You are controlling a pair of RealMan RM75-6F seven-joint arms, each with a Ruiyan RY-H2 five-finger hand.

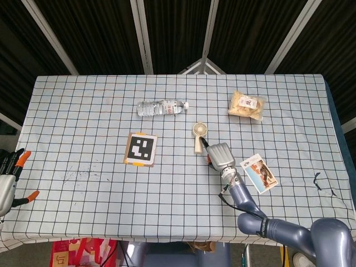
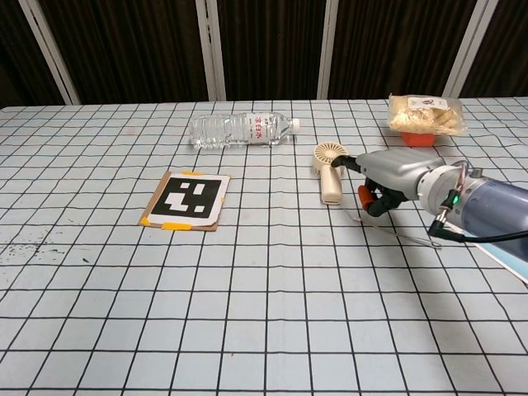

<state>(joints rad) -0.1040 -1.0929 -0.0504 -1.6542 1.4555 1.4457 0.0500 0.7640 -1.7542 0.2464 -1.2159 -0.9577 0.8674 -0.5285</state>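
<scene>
My right hand (image 2: pixel 394 175) sits just beside the fan (image 2: pixel 330 169), on its right. One dark fingertip reaches toward the fan's neck. I can't tell whether it touches. The other fingers are curled under the palm with their orange tips tucked in, and I see nothing inside them. The fan lies flat near the table's middle, untouched as far as I can judge. It is cream plastic, with a round grilled head toward the far edge and a stubby handle pointing toward me.

Left of the fan lies a marker card (image 1: pixel 141 149), a flat square with a black-and-white pattern and orange tape at its corners. Beyond it a clear bottle (image 1: pixel 161 107) rests on its side, ribbed, with a label band and its cap pointing right. Far right is a crinkly clear bag (image 1: pixel 247 105) of pale snacks. A glossy printed packet (image 1: pixel 260 172) lies near my right forearm.

My left hand (image 1: pixel 8 178) is well apart at the table's left edge, fingers spread and holding nothing. The cloth (image 1: pixel 83 111) is pale with a dark grid, scuffed near the left.
</scene>
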